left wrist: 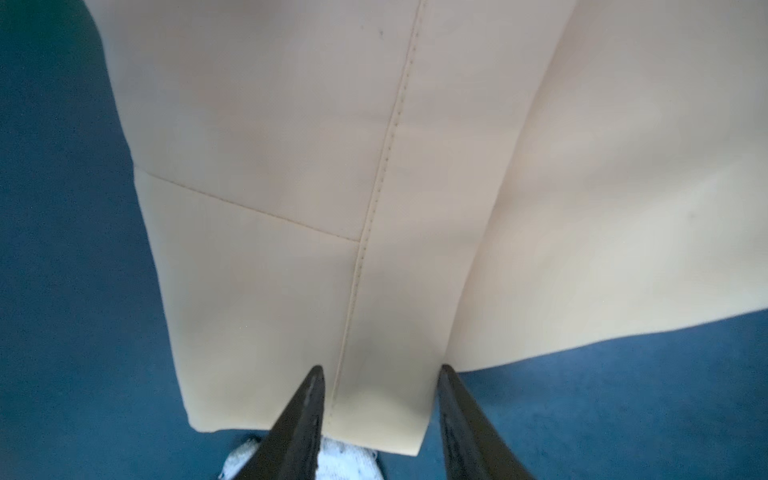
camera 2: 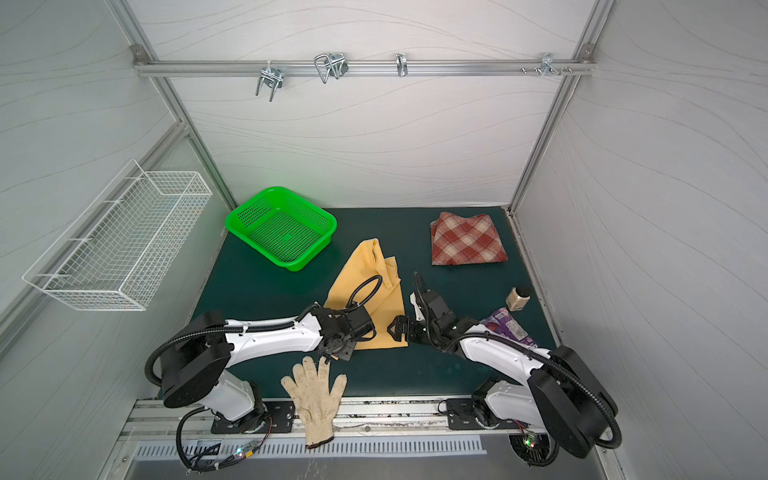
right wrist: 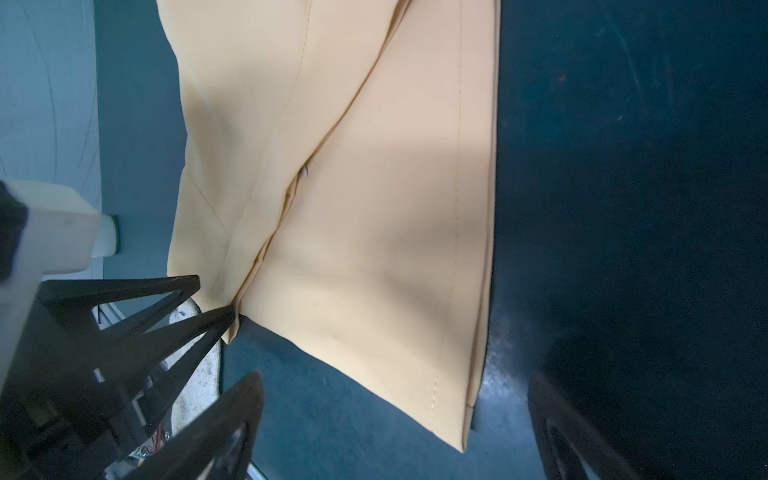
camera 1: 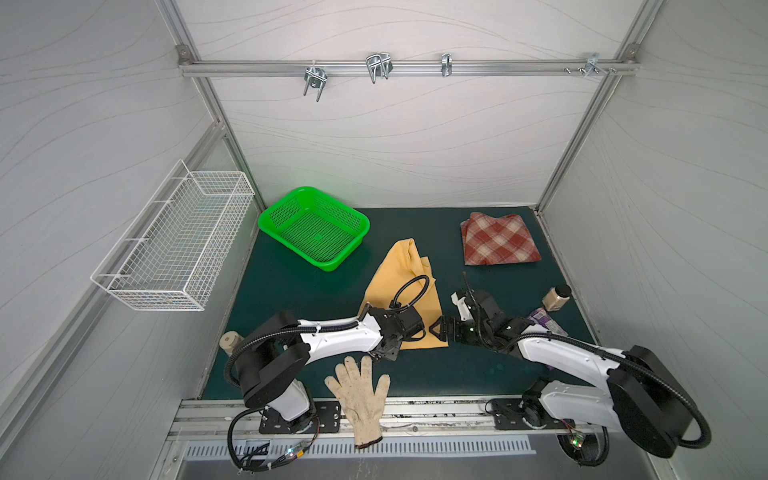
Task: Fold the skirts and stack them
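The mustard-yellow skirt (camera 1: 399,270) lies partly folded in the middle of the green mat. Its near edge runs between my two grippers. My left gripper (left wrist: 380,368) points down at the near left corner, fingers apart, with a flat strip of the cloth (left wrist: 291,166) between them; in a top view the left gripper (camera 1: 380,353) hides that corner. My right gripper (right wrist: 392,386) stands wide open just off the near right corner (right wrist: 461,440) and holds nothing; it also shows in a top view (camera 1: 438,330). The rust-red and cream plaid skirt (camera 1: 498,241) lies folded at the back right.
An off-white work glove (camera 1: 359,395) lies over the mat's front edge, just below the left gripper. A green basket (camera 1: 266,218) stands at the back left. A small jar (camera 1: 557,297) and a purple packet (camera 1: 544,320) are by the right arm. A wire basket (camera 1: 174,245) hangs on the left wall.
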